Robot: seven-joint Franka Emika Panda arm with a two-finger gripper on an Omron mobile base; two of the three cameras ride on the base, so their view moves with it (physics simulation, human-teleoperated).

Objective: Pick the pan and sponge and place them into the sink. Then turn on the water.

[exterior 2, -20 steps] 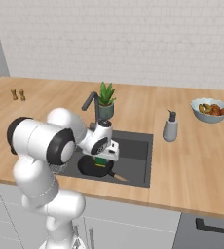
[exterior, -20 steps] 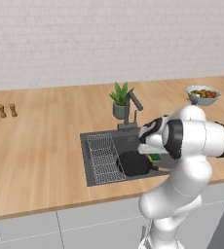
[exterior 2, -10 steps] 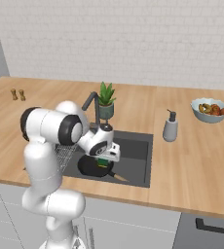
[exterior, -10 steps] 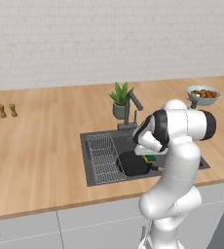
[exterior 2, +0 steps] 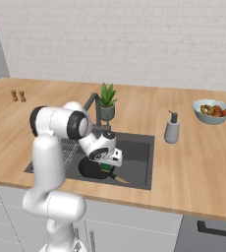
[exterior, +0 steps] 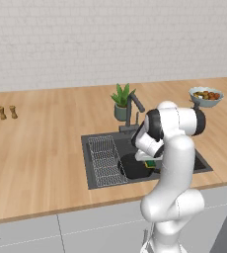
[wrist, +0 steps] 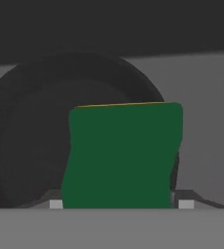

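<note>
The sponge [wrist: 121, 155] is pinched between the fingers of the hand [exterior 2: 106, 166] and is held low inside the sink [exterior 2: 137, 170], directly over the pan [wrist: 31, 136]. The pan is seen resting on the sink floor beside the wire rack [exterior: 105, 160], below the faucet [exterior: 133, 106].

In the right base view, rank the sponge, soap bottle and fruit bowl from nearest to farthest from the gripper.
1. Sponge, at the gripper, over the pan in the sink.
2. Soap bottle, on the counter right of the sink.
3. Fruit bowl, far right.
</note>
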